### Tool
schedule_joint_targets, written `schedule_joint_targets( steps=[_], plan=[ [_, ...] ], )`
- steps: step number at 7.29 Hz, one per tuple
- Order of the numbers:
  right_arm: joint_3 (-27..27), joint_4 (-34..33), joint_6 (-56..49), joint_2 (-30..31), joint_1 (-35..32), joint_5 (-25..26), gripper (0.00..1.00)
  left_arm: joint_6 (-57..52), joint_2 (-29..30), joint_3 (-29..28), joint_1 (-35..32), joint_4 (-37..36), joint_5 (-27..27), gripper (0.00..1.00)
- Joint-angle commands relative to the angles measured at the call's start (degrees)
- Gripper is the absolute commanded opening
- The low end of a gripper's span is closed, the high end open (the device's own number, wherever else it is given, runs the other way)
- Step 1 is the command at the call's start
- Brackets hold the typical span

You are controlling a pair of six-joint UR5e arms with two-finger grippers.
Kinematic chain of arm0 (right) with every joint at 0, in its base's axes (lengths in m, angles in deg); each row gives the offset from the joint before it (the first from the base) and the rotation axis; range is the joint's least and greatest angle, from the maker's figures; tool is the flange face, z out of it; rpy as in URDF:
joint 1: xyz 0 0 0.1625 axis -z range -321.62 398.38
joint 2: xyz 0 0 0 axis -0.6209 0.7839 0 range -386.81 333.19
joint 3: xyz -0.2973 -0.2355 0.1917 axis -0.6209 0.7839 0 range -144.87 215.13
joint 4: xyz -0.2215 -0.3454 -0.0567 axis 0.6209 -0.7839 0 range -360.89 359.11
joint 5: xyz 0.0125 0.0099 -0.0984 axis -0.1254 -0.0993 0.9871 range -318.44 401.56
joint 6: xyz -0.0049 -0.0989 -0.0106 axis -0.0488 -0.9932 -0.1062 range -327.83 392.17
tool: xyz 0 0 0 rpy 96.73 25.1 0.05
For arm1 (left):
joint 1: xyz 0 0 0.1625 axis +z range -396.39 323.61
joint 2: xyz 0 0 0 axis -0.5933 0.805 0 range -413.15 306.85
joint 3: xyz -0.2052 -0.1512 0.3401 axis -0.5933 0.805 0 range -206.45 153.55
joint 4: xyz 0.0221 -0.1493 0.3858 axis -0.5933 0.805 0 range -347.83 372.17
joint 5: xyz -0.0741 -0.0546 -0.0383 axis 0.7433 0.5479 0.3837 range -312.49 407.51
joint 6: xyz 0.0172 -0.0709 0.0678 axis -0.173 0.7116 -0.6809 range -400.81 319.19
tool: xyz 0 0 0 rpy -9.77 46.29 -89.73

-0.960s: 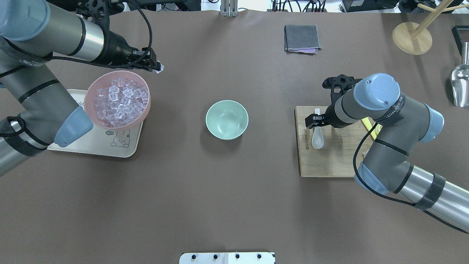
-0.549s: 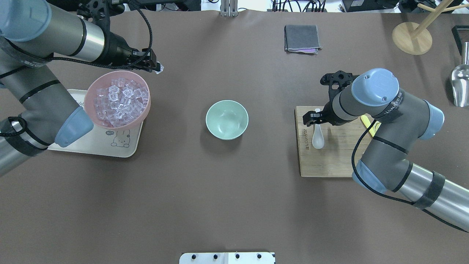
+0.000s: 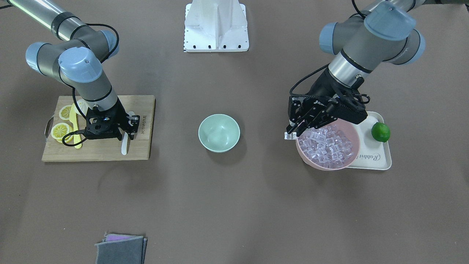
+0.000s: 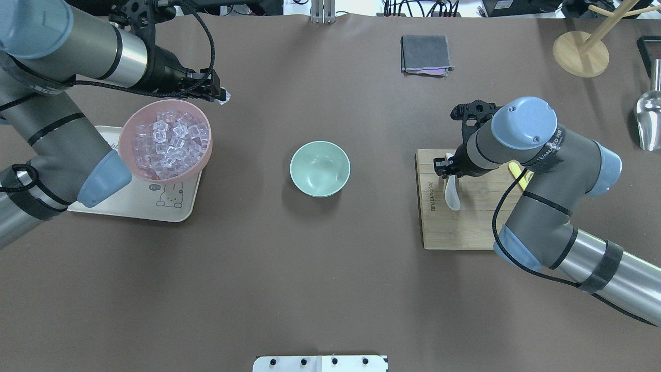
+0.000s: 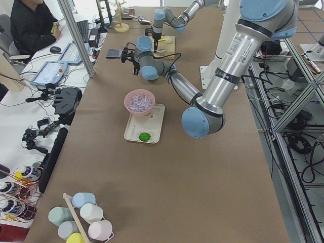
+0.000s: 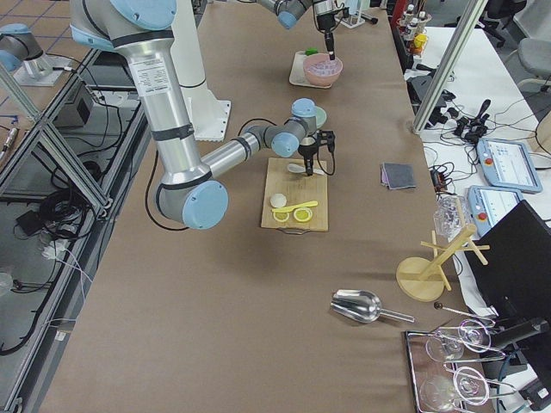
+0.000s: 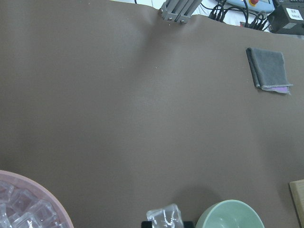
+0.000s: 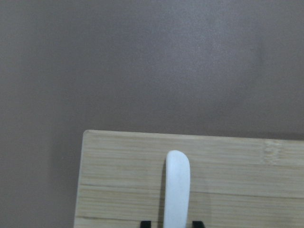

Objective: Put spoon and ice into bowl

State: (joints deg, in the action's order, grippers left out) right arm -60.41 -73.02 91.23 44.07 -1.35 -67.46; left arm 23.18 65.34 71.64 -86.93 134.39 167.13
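Observation:
The mint-green bowl (image 4: 320,169) stands mid-table with nothing in it. The white spoon (image 4: 452,194) lies on the wooden cutting board (image 4: 465,227). My right gripper (image 4: 446,166) is closing on its handle, which shows between the fingertips in the right wrist view (image 8: 177,190). My left gripper (image 4: 221,95) is shut on one clear ice cube (image 7: 164,217), held above the table just beyond the pink bowl's (image 4: 206,155) far rim. More ice (image 4: 168,142) fills the pink bowl.
The pink bowl stands on a cream tray (image 4: 175,204) with a lime (image 3: 380,132). A yellow knife (image 3: 76,128) and lemon slices (image 3: 60,130) lie on the board. A grey cloth (image 4: 425,54), a wooden stand (image 4: 581,54) and a metal scoop (image 4: 648,121) are at the far side.
My right gripper's fingers have closed in on the spoon handle, and the spoon's scoop has shifted and turned slightly. The left arm with the ice cube has barely moved.

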Motion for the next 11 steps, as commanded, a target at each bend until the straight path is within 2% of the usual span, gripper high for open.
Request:
schedule_joint_targets(
  steps=[1, 3, 4, 6, 8, 9, 11],
  plan=[
    [0.18, -0.02, 0.00, -0.04, 0.01, 0.04, 0.23, -0.10, 0.07, -0.09, 0.00, 0.03, 0.00, 0.00],
    [-0.35, -0.02, -0.09, -0.04, -0.43, -0.22, 0.00, -0.10, 0.07, 0.00, 0.00, -0.06, 0.00, 0.00],
    [-1.13, -0.02, -0.17, -0.13, -2.00, -1.53, 0.00, -0.10, 0.16, 0.00, 0.00, -0.06, 0.00, 0.00],
    [-3.51, -0.11, -0.18, -0.13, -7.44, -8.89, 0.00, 0.87, 1.13, -0.01, 2.18, -0.23, -1.65, 0.00],
    [-3.69, -0.11, 0.35, -3.36, -7.64, -8.92, 0.00, 4.30, 4.01, -1.66, 11.99, -0.06, -13.48, 0.00],
    [-3.60, -0.11, 3.92, -5.47, -7.55, -8.92, 0.00, 6.91, 6.73, -3.76, 15.69, -0.23, -18.15, 0.00],
    [-3.60, -0.02, 5.80, -7.50, -7.38, -8.40, 0.00, 9.48, 11.48, -8.68, 19.14, 0.12, -24.48, 0.00]
  ],
)
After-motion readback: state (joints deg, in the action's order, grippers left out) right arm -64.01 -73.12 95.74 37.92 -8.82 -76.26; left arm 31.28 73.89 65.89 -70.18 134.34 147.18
